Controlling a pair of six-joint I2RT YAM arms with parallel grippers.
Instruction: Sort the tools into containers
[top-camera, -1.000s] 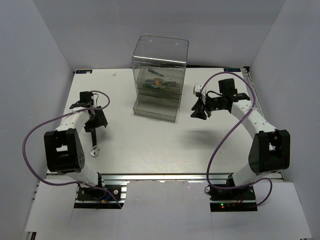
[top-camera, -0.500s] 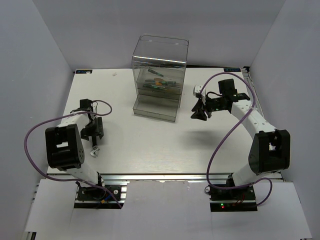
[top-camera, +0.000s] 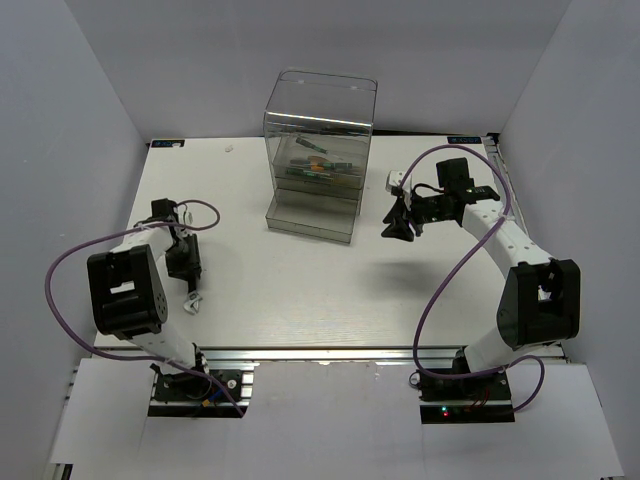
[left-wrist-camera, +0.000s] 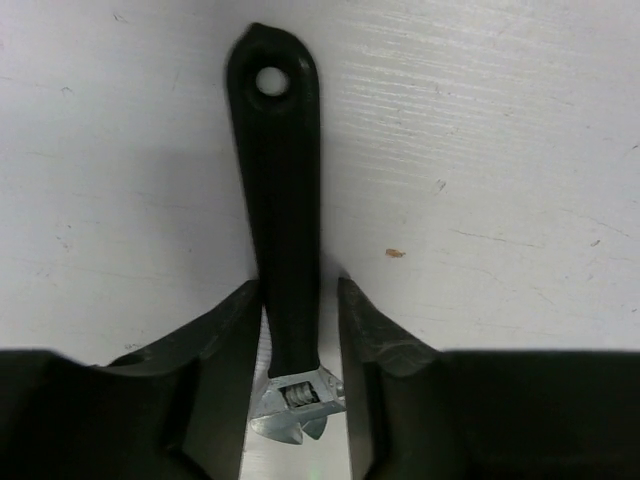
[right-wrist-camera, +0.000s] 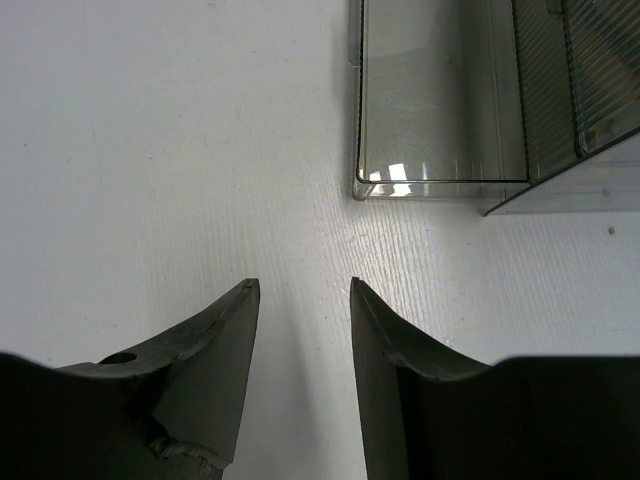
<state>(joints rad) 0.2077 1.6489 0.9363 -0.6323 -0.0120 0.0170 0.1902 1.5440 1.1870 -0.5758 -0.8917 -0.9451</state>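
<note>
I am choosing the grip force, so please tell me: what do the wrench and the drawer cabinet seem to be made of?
Wrench: the handle looks matte black, probably a rubber or plastic coating; its head is shiny silver, likely steel. Drawer cabinet: clear and glossy, probably plastic, since the tools inside show through.

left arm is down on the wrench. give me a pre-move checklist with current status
1. Wrench handle between the left pincer fingers: ok.
2. Grip fully closed on it: not ok, a sliver of table shows beside one finger.
3. Wrench lifted: not ok, it lies flat on the table.
4. Bottom drawer pulled out: ok.
5. Room in that drawer: ok, it looks empty in the right wrist view.
6. Right pincer out of the way: ok, open and empty, off to the right of the cabinet.
</note>
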